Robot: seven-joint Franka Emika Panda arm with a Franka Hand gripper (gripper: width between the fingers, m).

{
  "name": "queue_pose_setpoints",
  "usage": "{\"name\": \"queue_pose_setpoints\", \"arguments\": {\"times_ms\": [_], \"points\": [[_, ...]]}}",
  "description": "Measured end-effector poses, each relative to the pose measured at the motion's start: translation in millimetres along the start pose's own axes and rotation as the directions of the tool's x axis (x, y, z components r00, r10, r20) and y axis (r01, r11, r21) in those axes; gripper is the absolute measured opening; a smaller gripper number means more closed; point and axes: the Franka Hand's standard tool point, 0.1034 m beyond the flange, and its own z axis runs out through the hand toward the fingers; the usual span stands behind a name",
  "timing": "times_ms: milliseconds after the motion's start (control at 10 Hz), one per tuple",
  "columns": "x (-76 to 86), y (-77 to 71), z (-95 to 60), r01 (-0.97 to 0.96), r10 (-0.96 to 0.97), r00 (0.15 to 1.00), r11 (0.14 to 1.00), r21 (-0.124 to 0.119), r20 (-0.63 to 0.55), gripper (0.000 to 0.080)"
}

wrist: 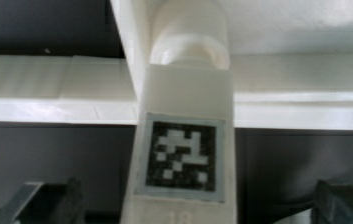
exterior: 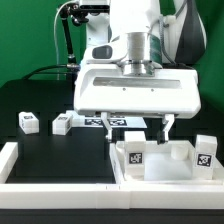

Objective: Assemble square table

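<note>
One tagged leg (wrist: 182, 130) stands between the gripper's (wrist: 191, 203) spread jaws; neither touches.

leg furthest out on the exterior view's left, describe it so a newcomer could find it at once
On the black table, the square tabletop sits at the exterior view's right. Left of it, small white tagged pieces rest loose on the bare black surface. The wanted leg is the outer one, farthest from the tabletop, with the other loose leg between them.

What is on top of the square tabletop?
On the tabletop stand two tagged legs: one leg below the open gripper, another leg at the exterior view's right. The sockets beneath them are covered.
</note>
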Motion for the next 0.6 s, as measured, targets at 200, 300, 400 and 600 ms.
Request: {"name": "queue_pose_setpoints", "arguments": {"times_ms": [200,300,400,600], "points": [[1.8,4.1,0.6,-0.011,0.010,0.998,1.000,0.017,0.061,0.0649],[11.6,7.2,-1.7,-0.022,0.019,0.994,0.999,0.035,0.108,0.0649],[17.4,11.5,-0.4,-0.028,0.024,0.993,0.999,0.035,0.113,0.0649],[10.4,4.7,6.5,-0.070,0.044,0.957,0.994,0.081,0.288,0.0649]]}}
